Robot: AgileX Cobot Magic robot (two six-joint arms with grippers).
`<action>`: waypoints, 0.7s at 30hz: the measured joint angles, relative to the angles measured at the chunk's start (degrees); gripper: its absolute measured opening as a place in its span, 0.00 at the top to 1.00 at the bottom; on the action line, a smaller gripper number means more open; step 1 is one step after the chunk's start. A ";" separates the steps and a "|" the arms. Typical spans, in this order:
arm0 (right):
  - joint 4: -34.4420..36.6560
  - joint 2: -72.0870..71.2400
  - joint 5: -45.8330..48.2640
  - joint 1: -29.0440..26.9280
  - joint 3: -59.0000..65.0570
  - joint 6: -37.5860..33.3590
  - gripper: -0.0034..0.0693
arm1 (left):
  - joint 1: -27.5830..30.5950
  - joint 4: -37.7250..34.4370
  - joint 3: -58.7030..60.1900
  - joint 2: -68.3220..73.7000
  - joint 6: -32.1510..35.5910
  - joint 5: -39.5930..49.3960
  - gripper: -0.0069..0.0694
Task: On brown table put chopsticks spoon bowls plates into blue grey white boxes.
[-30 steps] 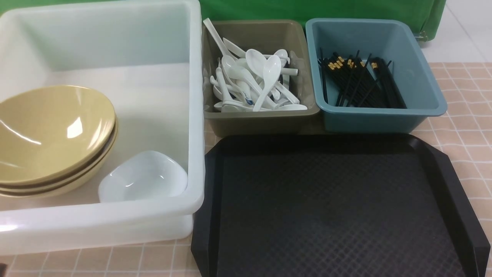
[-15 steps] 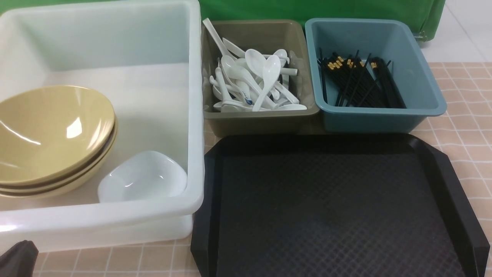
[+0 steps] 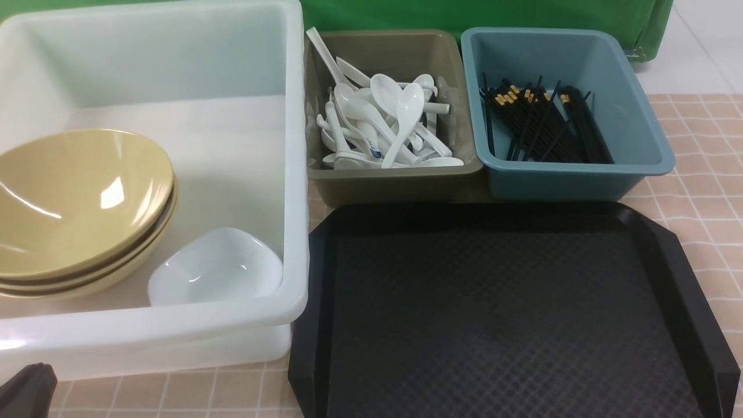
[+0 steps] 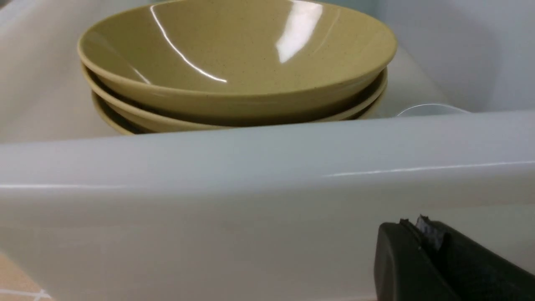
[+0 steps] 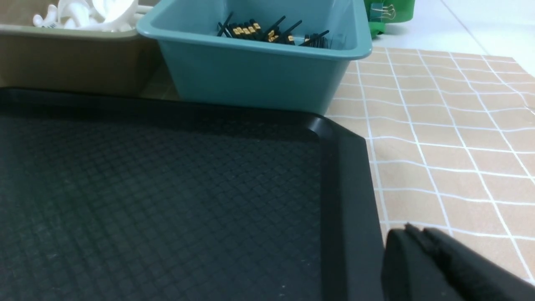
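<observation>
A stack of three yellow bowls point(image 3: 75, 203) point(image 4: 234, 54) and one small white plate point(image 3: 215, 267) lie inside the large white box point(image 3: 293, 191) point(image 4: 250, 200). White spoons point(image 3: 383, 122) are heaped in the grey box point(image 3: 395, 180). The blue box point(image 3: 569, 180) point(image 5: 250, 79) holds black chopsticks point(image 3: 540, 125) point(image 5: 267, 31). My left gripper point(image 3: 26, 389) point(image 4: 411, 223) sits shut and empty, low outside the white box's near wall. By the tray's right edge, over the brown table point(image 3: 708, 191) point(image 5: 451, 138), my right gripper point(image 5: 413, 232) has its fingers together and holds nothing.
A flat black textured tray point(image 3: 499, 313) point(image 5: 167, 188) lies bare in front of the grey and blue boxes. Green cloth point(image 3: 482, 14) hangs behind the boxes. The white box takes up the whole left half.
The left gripper's dark tip has come into the front view's bottom left corner. Nothing in the boxes has moved.
</observation>
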 joint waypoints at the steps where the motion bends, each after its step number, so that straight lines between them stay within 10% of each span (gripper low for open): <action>1: 0.00 0.00 0.00 0.00 0.00 0.00 0.85 | 0.00 -0.05 0.00 0.00 0.00 0.00 0.91; 21: 0.00 0.00 0.00 0.00 0.00 0.00 0.82 | 0.05 -0.05 0.00 0.00 0.00 0.00 0.91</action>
